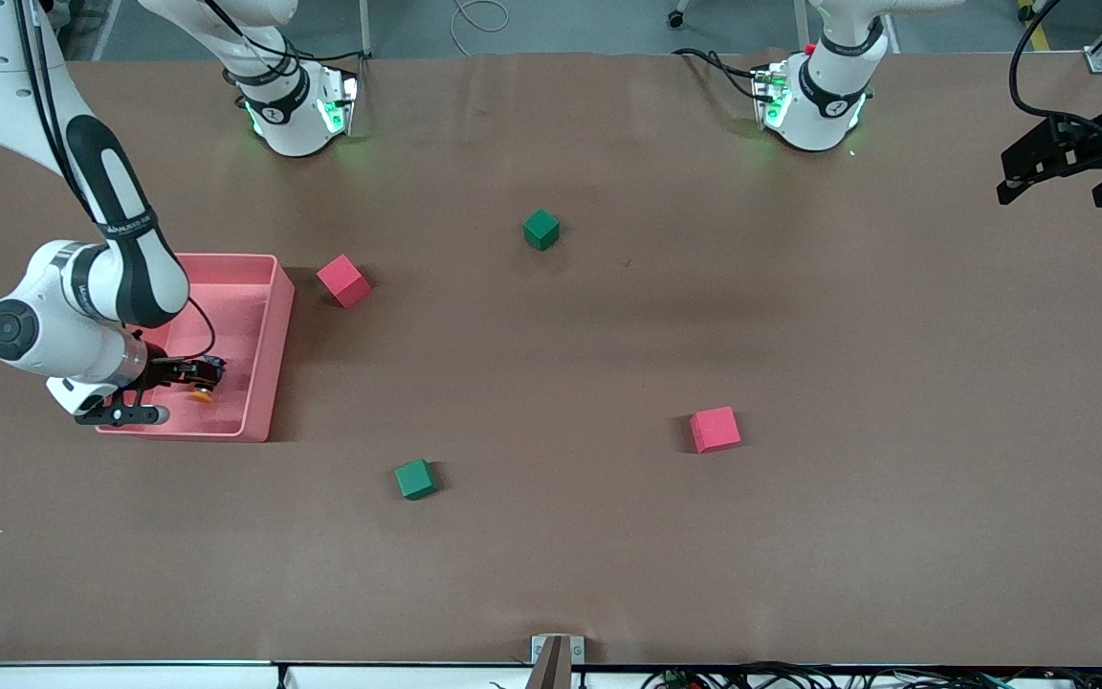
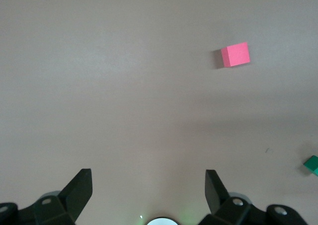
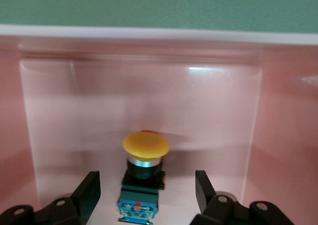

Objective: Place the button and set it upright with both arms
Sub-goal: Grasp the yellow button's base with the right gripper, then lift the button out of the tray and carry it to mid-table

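Button [image 3: 144, 171] between open right gripper [image 3: 146, 192] jaws, in pink bin [image 1: 264, 344].

The brown tabletop [image 1: 608, 555] carries a pink bin [image 1: 264, 383] under the right arm's jaws, two red cubes [image 1: 343, 280] [image 1: 715, 429] and two green cubes [image 1: 541, 229] [image 1: 414, 478] well apart from either arm's jaws.

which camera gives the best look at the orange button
The right wrist view: the button lies on the pink bin floor between the open fingers of the right claw, with cap, silver collar and black body all clear. The front view shows only an orange speck at the right claw. The left wrist view shows none of it.
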Controlling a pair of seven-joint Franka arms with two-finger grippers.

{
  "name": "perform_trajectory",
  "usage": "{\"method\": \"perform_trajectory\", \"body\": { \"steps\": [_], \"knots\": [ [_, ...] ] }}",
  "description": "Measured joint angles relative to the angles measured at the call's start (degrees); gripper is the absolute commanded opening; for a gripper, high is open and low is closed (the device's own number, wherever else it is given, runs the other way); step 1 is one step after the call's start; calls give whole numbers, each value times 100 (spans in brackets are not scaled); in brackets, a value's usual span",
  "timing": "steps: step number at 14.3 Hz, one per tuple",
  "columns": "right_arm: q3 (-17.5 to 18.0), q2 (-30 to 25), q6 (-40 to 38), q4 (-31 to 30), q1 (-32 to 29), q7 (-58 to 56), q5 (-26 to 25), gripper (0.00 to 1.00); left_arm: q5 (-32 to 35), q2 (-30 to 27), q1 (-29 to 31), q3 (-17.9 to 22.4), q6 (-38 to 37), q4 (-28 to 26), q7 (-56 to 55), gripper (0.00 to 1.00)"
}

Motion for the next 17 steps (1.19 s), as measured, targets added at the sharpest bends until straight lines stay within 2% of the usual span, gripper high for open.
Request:
{"method": "perform_trajectory", "body": {
  "steps": [4, 7, 8, 11, 12, 13, 14, 17],
  "knots": [
    [4, 29, 50, -7, 36, -2, 70, 85, 0, 21, 0, -2, 0, 0, 0, 100],
    [4, 105, 253, -52, 36, -4, 73, 73, 0, 23, -2, -3, 0, 0, 0, 100],
    [4, 155, 343, -62, 36, -8, 73, 66, 0, 23, -3, -3, 0, 0, 0, 100],
    [4, 257, 422, -66, 36, -20, 73, 21, 0, 23, -3, -5, 0, 0, 0, 100],
    [3, 263, 417, -66, 36, -30, 73, 12, 0, 23, -3, -5, 0, 0, 0, 100],
    [3, 262, 399, -64, 36, -42, 73, 5, 0, 24, -3, -5, 0, 0, 0, 100],
    [4, 258, 334, -52, 37, -51, 74, 3, 0, 25, -3, -5, 0, 0, 0, 100],
    [7, 59, -297, 119, 71, -70, 73, 1, 0, 27, -4, -5, 1, 0, 0, 100]
  ]
}}
